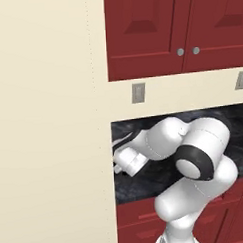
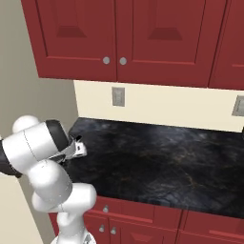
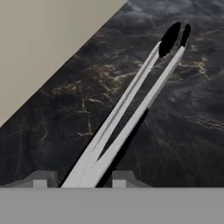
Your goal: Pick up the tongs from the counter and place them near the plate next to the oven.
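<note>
The black table (image 2: 162,162) is running under red upper cabinets (image 2: 124,33), with a cream wall (image 1: 43,122) closing off its left end. The arm (image 1: 195,160) is reaching toward that corner. The tool (image 3: 80,180) is gripping the tongs (image 3: 131,109) near their joined end, fingers (image 3: 40,179) closed on them; the dark tips are pointing away over the table.

The arm is folded low over the counter (image 2: 157,157), elbow raised and forearm reaching toward the counter's left end by the wall. The gripper (image 3: 79,183) (fingertips (image 3: 40,180) just showing in the hand view) is closed on the tongs (image 3: 131,105), which point out over the counter.
</note>
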